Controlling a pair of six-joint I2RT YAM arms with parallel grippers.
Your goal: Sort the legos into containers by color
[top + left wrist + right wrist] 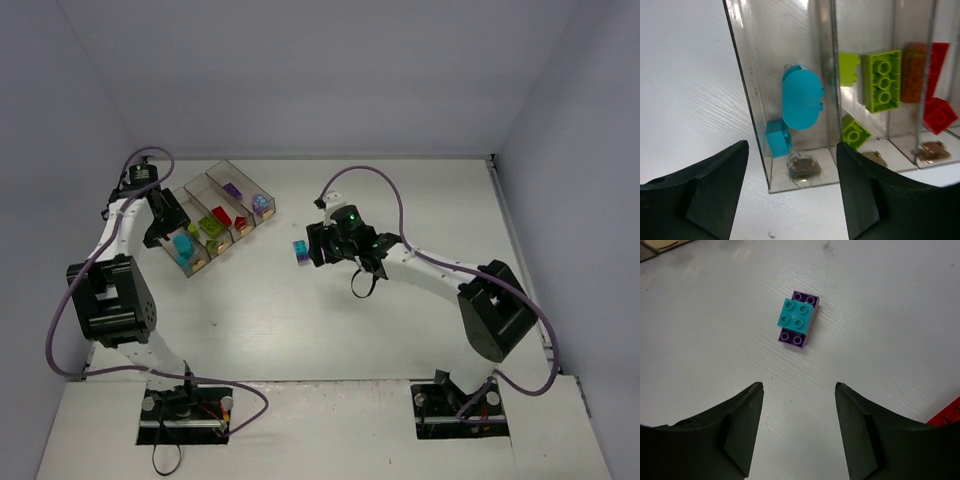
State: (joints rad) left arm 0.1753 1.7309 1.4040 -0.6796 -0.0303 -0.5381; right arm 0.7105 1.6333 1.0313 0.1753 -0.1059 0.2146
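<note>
The four joined clear containers [203,184] stand at the back left. In the left wrist view the left bin [757,75] holds a rounded cyan piece [801,97] and a small cyan brick [777,138]. The bin beside it holds lime green bricks [882,80], and the one after that holds red bricks [939,114]. Purple pieces [233,190] lie in the far bin. My left gripper [791,150] is open and empty at the near end of the cyan bin. A cyan brick stacked on a purple brick [797,317] sits on the table, just ahead of my open, empty right gripper [797,386].
A red brick [947,415] shows at the bottom right edge of the right wrist view. An oval label sits on the near end wall of the cyan bin. White walls close in the table at the back and on both sides.
</note>
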